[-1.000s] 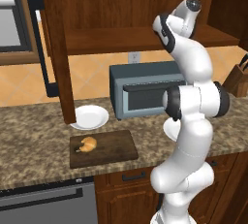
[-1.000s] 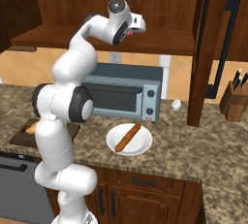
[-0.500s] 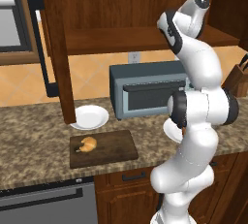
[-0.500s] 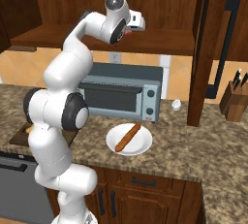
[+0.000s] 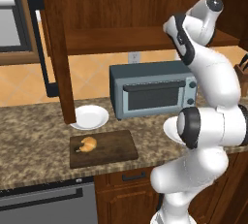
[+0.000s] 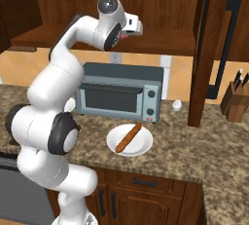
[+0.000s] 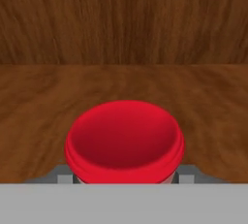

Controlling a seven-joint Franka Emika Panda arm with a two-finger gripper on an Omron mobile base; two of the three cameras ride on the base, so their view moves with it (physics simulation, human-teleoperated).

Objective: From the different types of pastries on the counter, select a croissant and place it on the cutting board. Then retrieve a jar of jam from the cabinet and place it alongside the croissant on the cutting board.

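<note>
Drawn further back from the dark wooden cabinet shelf (image 5: 145, 39) than a second ago, the tool (image 6: 132, 28) now straddles the red-lidded jam jar (image 7: 125, 140), grip unconfirmed, while the golden croissant (image 5: 87, 144) waits far below on the dark brown board (image 5: 114, 145).

The cabinet (image 5: 131, 19) is dark reddish wood with a visible grain and a soft sheen, and the cutting board (image 5: 102, 148) is darker, matt wood. The counter (image 6: 214, 143) looks like speckled polished granite; the toaster oven (image 6: 120, 91) is smooth grey-blue metal with a dark glass door. The jar of jam (image 7: 125, 140) has a smooth, glossy red plastic-looking lid, and the croissant (image 5: 87, 144) is lumpy and matt.
</note>
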